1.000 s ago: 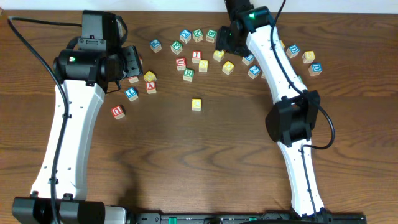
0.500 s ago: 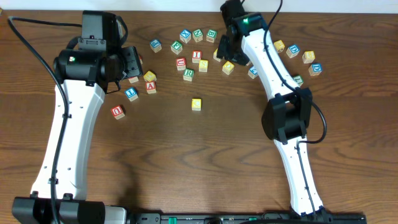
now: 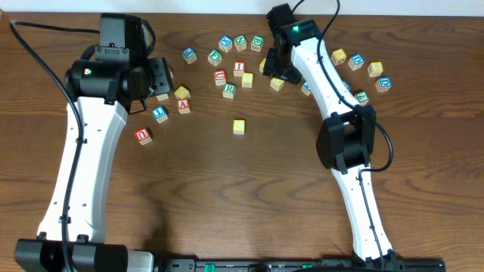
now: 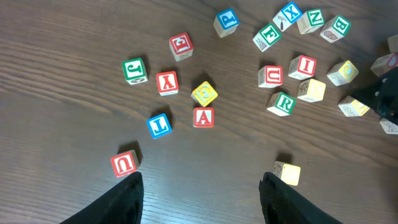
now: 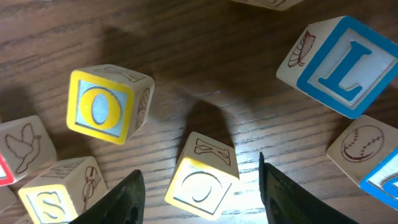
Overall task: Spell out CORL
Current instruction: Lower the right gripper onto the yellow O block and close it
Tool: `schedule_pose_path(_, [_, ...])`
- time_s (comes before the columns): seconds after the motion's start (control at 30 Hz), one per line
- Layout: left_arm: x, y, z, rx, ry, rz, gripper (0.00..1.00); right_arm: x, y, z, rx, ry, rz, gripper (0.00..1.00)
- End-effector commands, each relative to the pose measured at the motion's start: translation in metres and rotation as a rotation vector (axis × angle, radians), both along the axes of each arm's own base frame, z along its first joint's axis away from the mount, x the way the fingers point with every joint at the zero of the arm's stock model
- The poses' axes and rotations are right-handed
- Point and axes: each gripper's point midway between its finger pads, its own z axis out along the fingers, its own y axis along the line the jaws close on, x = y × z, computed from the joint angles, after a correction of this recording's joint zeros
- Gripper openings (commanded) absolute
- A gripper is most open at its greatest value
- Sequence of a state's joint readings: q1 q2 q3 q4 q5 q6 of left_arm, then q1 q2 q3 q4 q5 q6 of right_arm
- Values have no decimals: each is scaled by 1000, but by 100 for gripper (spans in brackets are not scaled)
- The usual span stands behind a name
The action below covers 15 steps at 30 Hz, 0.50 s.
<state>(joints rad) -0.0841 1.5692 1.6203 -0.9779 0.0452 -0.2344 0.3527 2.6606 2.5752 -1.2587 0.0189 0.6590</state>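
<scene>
A yellow-faced cube with a round letter (image 5: 202, 186) sits tilted on the table between the fingers of my right gripper (image 5: 199, 179), which is open with a gap on each side. Overhead, that gripper (image 3: 276, 69) hangs over the block cluster at the back. A yellow-framed O cube (image 5: 102, 106) lies to its left and a blue L cube (image 5: 339, 62) to its upper right. The green R cube (image 3: 229, 90) (image 4: 283, 103) lies in the cluster. A lone yellow cube (image 3: 239, 126) (image 4: 287, 173) lies mid-table. My left gripper (image 4: 202, 205) (image 3: 159, 75) hovers open and empty.
Several other letter cubes are scattered along the back, among them a red U (image 4: 124, 163), a red A (image 4: 203, 117), a blue-lettered cube (image 4: 160, 124) and a yellow S cube (image 5: 59, 196). More cubes (image 3: 376, 69) lie right of the right arm. Bare wood (image 3: 242, 196) stretches in front.
My right gripper has moved toward the front and come down over the yellow round-letter cube. The left arm has stayed still.
</scene>
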Motion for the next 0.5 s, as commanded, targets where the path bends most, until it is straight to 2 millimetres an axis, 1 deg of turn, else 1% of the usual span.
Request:
schedule_pose_path(0.0, [0,3,-6,19,18,-3,59,-3,3,-15,-12,25,-17,54])
schedule_pose_path(0.13, [0,3,-6,19,20,-3,59,-6,1,-19,-18,41,-18,52])
schedule_pose_path(0.2, [0,3,-6,19,20,-3,59,-6,1,-19,-19,42,-17,49])
schedule_pose_path(0.3, [0,3,-6,19,20,-3,59,-6,2,-19,-19,40,-16,41])
schedule_pose_path(0.47, [0,3,-6,19,20,-3,59,-7,1,-19,-36,41,58,39])
